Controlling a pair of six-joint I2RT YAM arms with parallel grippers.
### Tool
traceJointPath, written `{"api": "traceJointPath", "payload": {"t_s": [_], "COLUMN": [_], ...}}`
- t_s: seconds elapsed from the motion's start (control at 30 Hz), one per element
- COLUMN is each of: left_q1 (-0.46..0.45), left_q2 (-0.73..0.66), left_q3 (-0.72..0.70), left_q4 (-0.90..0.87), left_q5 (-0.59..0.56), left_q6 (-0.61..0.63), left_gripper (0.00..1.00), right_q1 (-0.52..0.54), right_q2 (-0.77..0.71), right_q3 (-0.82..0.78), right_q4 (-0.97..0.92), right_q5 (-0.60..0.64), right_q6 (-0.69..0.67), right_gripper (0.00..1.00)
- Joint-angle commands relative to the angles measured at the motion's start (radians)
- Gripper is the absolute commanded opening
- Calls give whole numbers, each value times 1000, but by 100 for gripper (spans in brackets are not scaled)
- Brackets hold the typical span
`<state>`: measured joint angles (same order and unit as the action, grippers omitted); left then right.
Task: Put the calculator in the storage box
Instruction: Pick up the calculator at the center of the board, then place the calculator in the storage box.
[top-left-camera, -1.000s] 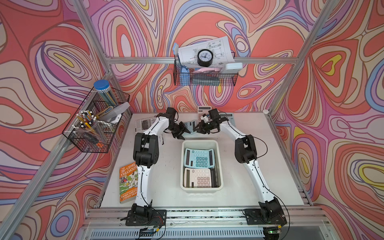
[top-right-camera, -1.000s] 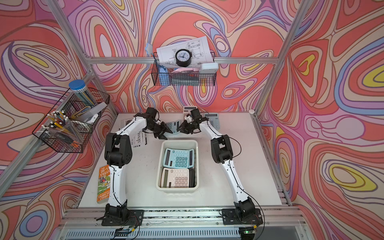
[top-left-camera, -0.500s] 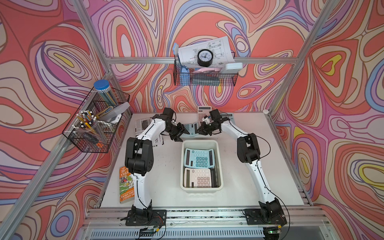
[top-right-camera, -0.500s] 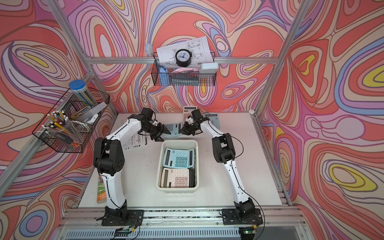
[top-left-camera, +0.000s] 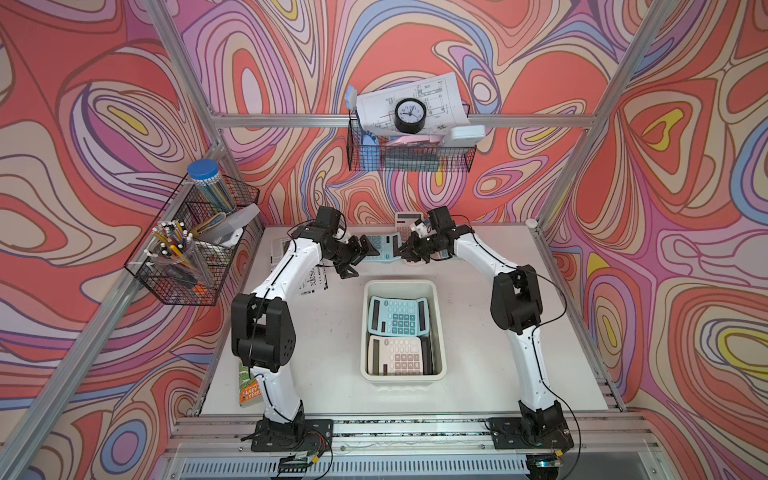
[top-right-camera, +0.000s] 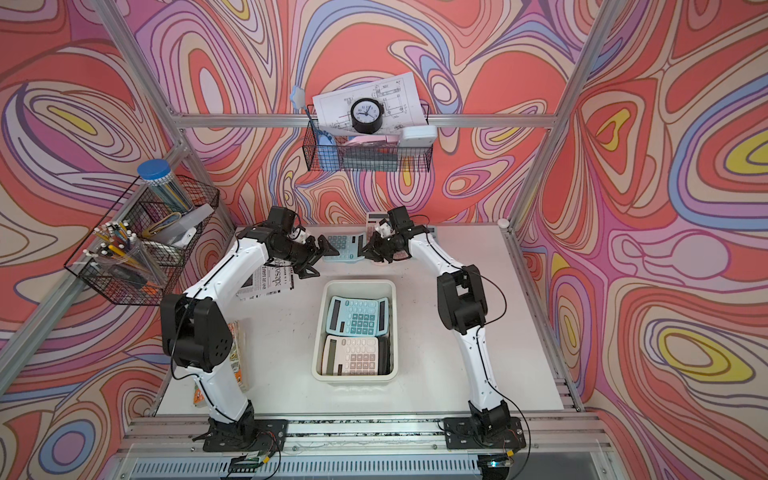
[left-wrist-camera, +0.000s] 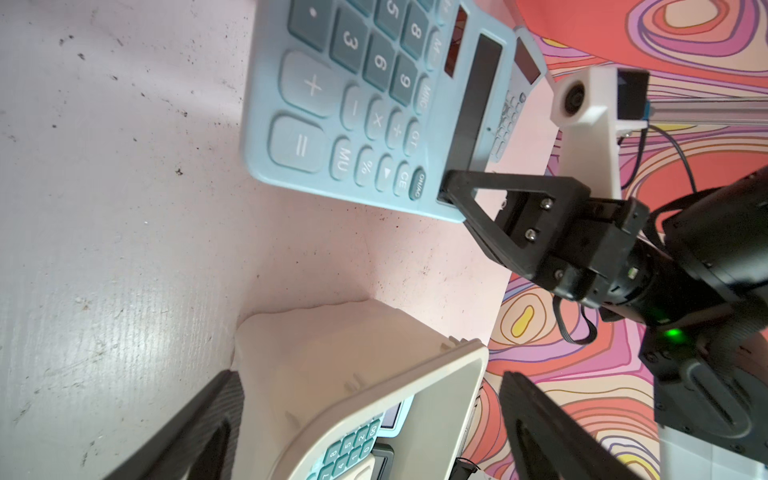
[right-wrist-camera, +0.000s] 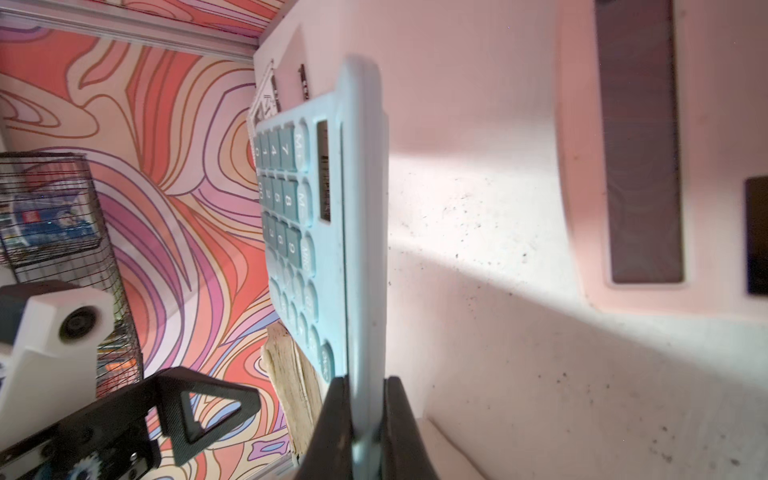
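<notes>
A light-blue calculator (top-left-camera: 380, 248) (top-right-camera: 343, 248) hangs tilted above the back of the table, behind the storage box (top-left-camera: 403, 376) (top-right-camera: 353, 377). My right gripper (top-left-camera: 405, 251) (top-right-camera: 368, 251) (right-wrist-camera: 365, 382) is shut on the display-end edge of this calculator (right-wrist-camera: 361, 249). My left gripper (top-left-camera: 360, 261) (top-right-camera: 320, 261) (left-wrist-camera: 368, 376) stands open just off its other end, holding nothing. In the left wrist view the calculator (left-wrist-camera: 353, 104) is ahead and the box (left-wrist-camera: 332, 353) lies between my fingers. A blue calculator (top-left-camera: 399, 316) and a pinkish-white one (top-left-camera: 397, 355) lie inside the box.
Two more calculators lie at the table's back: a pale one (top-left-camera: 405, 220) and a pink one (right-wrist-camera: 640, 166). A newspaper (top-left-camera: 313, 282) lies under my left arm and a book (top-left-camera: 249, 386) at the table's left edge. Wire baskets hang on the left wall (top-left-camera: 191, 245) and back wall (top-left-camera: 409, 153).
My left gripper has opened and let go of the light-blue calculator, drawing slightly left. My right gripper has closed on the calculator's other end and holds it alone.
</notes>
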<state>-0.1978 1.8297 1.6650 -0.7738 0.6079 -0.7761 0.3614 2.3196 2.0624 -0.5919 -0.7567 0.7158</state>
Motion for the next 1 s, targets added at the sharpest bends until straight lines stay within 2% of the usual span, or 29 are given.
{"api": "traceJointPath", "payload": {"t_s": [0.0, 0.17, 0.73, 0.97], "left_q1": [-4, -4, -3, -3], "left_q2": [-66, -108, -168, -167], "left_q3": [-11, -10, 22, 0], "left_q4": [-7, -21, -120, -96], "left_q5": [-34, -48, -118, -128], "left_q6": [-7, -27, -25, -46], "left_gripper": [95, 99, 98, 98], "right_q1": [4, 3, 4, 4], "right_q2": [-104, -216, -581, -672], "right_q3": [-50, -143, -457, -548], "right_q4": [38, 26, -167, -249], "right_q5": [-25, -31, -5, 25], "right_q6": [-1, -9, -128, -166], "right_gripper": [0, 0, 0, 0]}}
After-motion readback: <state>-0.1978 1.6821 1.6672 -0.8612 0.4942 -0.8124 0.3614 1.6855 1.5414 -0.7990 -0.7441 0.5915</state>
